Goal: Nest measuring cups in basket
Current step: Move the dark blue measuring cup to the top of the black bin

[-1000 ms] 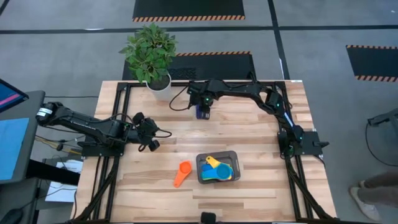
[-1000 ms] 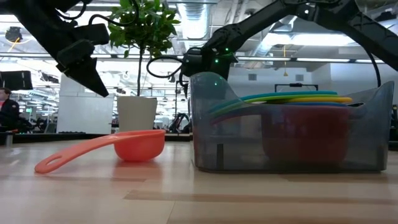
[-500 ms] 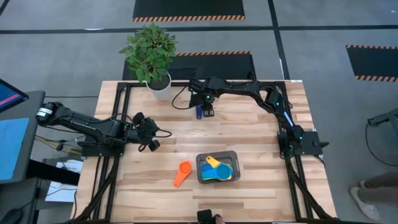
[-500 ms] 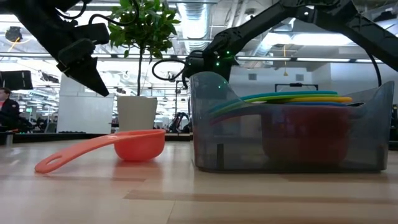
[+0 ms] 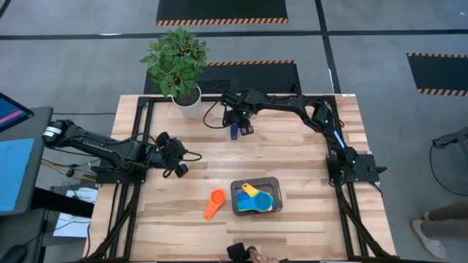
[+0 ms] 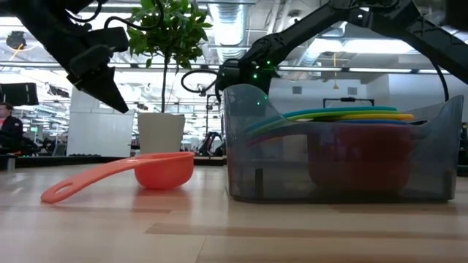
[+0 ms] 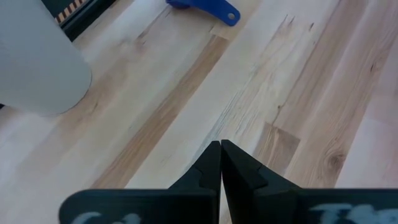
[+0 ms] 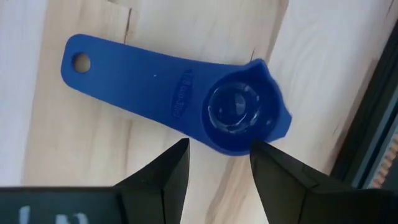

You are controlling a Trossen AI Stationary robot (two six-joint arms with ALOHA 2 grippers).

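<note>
A: Surface, room?
B: Pale wooden plank table [image 5: 292, 157], grey floor, leafy plant in white pot [image 5: 187, 101] far left.
A: Containers?
B: Dark grey plastic basket [image 5: 257, 197] near centre holds nested yellow, light blue cups; orange plastic scoop cup [image 5: 214, 204] just left of it.
A: Claws?
B: Right gripper [image 8: 219, 163] partly open, empty, over small dark blue cup [image 8: 180, 106], far centre. Left gripper [image 7: 221, 158] pinched closed, empty, left side.

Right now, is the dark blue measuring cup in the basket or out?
Out. The dark blue measuring cup lies flat on the table near the plant pot, far from the basket, under the open right gripper.
</note>
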